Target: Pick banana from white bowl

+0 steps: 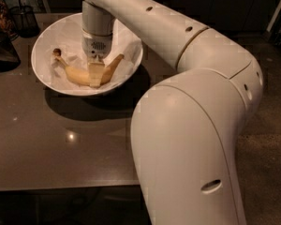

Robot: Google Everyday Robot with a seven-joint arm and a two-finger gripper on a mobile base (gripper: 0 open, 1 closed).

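Note:
The white bowl (129,45) stands at the back left of the dark table, lined with crumpled white paper. The pale-yellow banana (74,74) lies curved inside it, its dark stem end pointing to the left. My gripper (95,76) reaches straight down from above into the bowl. It is closed around the banana's middle, with one finger in front of the fruit. The banana's two ends stick out on either side of the gripper.
A dark wire-mesh cup (24,18) stands behind the bowl at the far left. A dark rounded object (2,50) sits left of the bowl. My bulky white arm (192,139) fills the right side. The glossy table (61,144) ends at a front edge.

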